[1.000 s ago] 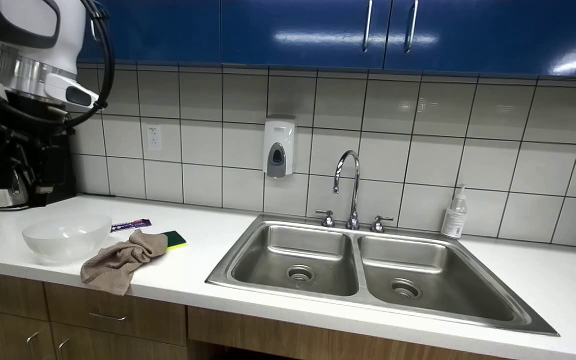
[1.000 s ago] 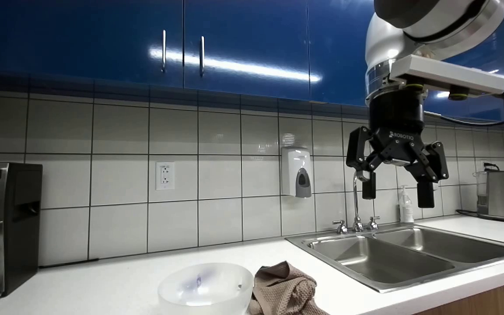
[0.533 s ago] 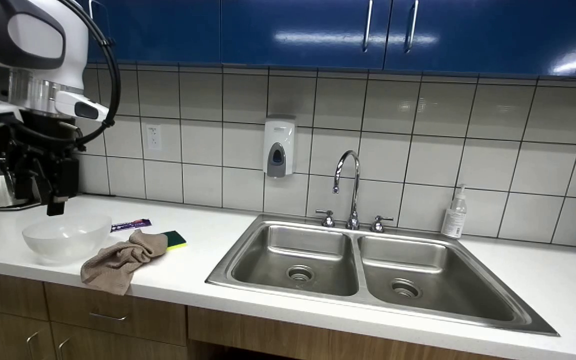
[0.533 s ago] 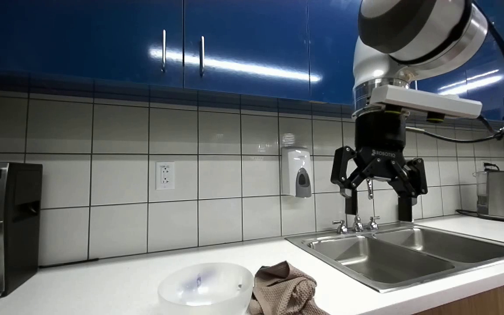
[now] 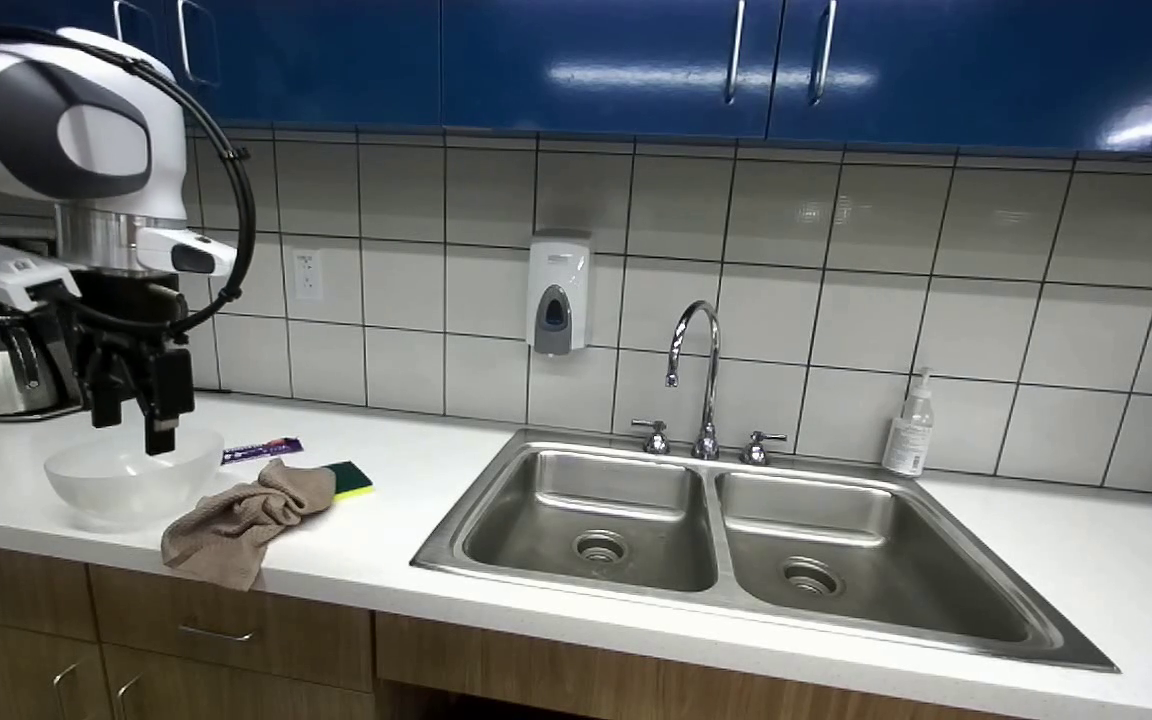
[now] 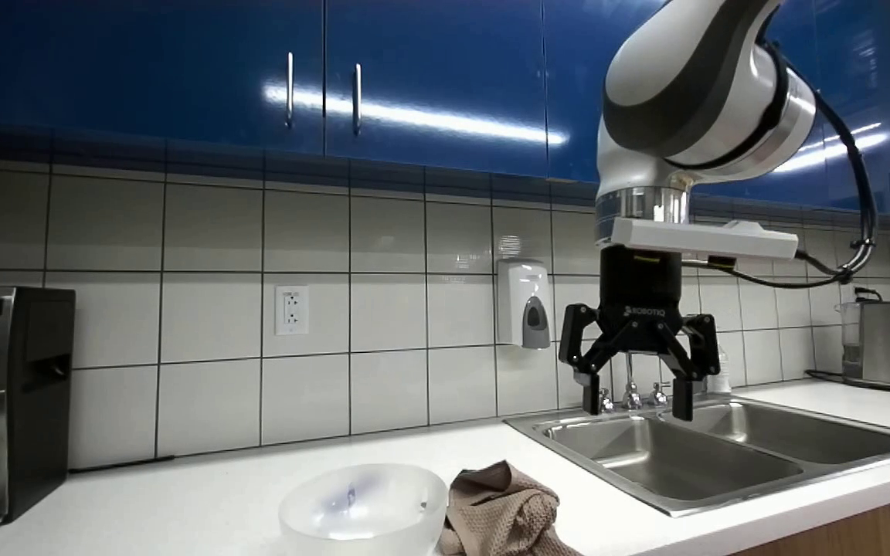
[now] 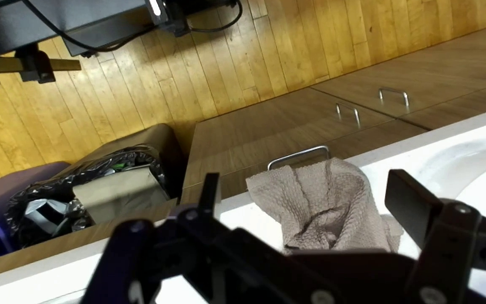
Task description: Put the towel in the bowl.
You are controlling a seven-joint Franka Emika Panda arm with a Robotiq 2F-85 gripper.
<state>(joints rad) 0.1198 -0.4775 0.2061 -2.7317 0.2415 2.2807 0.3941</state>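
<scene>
Gripper (image 6: 636,403) hangs above the counter (image 6: 205,502), pointing approx. straight down, its 2 fingers (image 6: 682,400) well apart, nothing held btwn them. Below, not touched: the towel (image 7: 319,194), bunched on the counter w/ 1 end over the front edge. In wrist view it shows in the gap btwn the 2 fingers, closer to the finger on that view's R; part is hidden behind the gripper. Per an exterior view, long axis runs diag. from front edge back to the sponge (image 5: 348,478), so the close prob. goes more across than along. Exact offset: can't tell. Next move, I'd guess: lower onto it, maybe nudge toward bowl side, pinch a raised fold.

Bowl (image 6: 360,513) is just beside the towel, on the side away from the sink; touching or not, can't tell. Shd be a short carry. Farther: purple packet (image 5: 262,451) behind, then sink (image 5: 556,520), soap dispenser (image 5: 558,290) on the tiled wall (image 5: 404,285).
</scene>
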